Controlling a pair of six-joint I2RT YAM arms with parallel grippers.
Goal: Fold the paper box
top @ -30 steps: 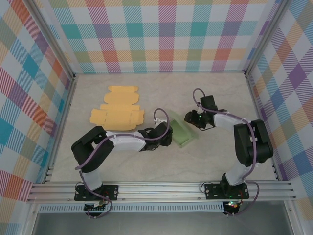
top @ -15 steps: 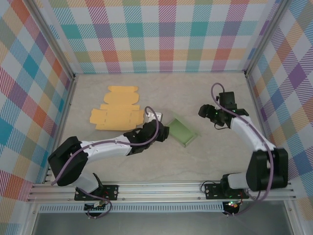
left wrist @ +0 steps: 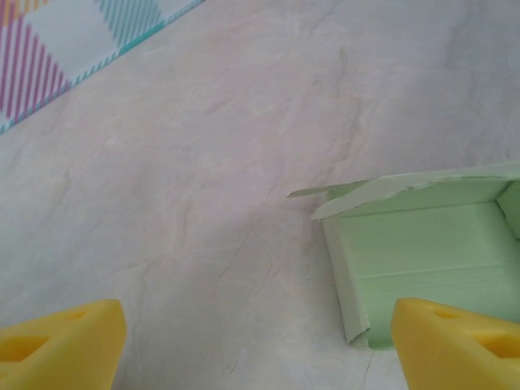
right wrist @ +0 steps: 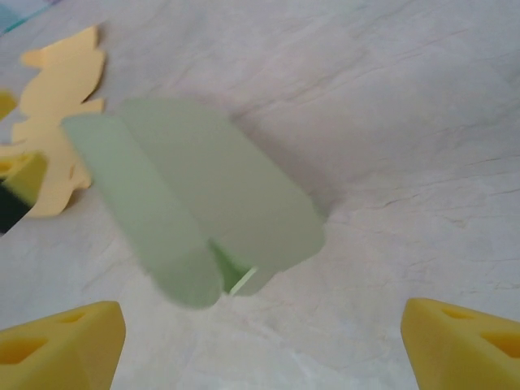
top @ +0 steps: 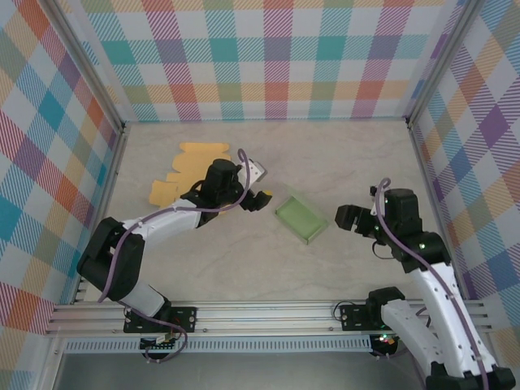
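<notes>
**Item: paper box** [top: 301,218]. Pale green card with a matt finish, formed into a shallow rectangular tray. It lies on the table [top: 244,268] slightly right of the middle, turned diagonally to the edges. It sits between the two grippers and touches neither.
- Left wrist view: the paper box [left wrist: 422,244] shows its open inside, with a flat floor, low upright walls and one crisp folded corner. A thin flap tip sticks out past that corner.
- Right wrist view: the paper box [right wrist: 195,195] shows two long panels with rounded ends meeting along a crease. This view is slightly blurred.

**Left gripper** [top: 260,185]. It is just beside the box's left corner, released, with its jaws spread wide. In its own camera the left gripper [left wrist: 258,349] has bare surface between its wedge-shaped yellow fingertips [left wrist: 61,345].

**Right gripper** [top: 343,218]. It is near the box's right end and apart from it. Its jaws are spread wide and grasp nothing. In its own camera the right gripper [right wrist: 262,345] shows the same yellow wedge tips at the two bottom corners.

**Yellow blanks** [top: 199,153]. These are flat die-cut card sheets with notched, scalloped outlines. They lie toward the far left part of the table, partly under the left arm. The right wrist view also catches the yellow blanks [right wrist: 65,81].

**Table.** The surface is smooth and cream, with faint marble-like veining.

**Walls** [top: 276,57]. Panels printed with a multicolour plaid stand along the far, left and right edges.

**Rail** [top: 268,313]. A ribbed aluminium rail runs along the near edge and carries both arm bases.
</notes>
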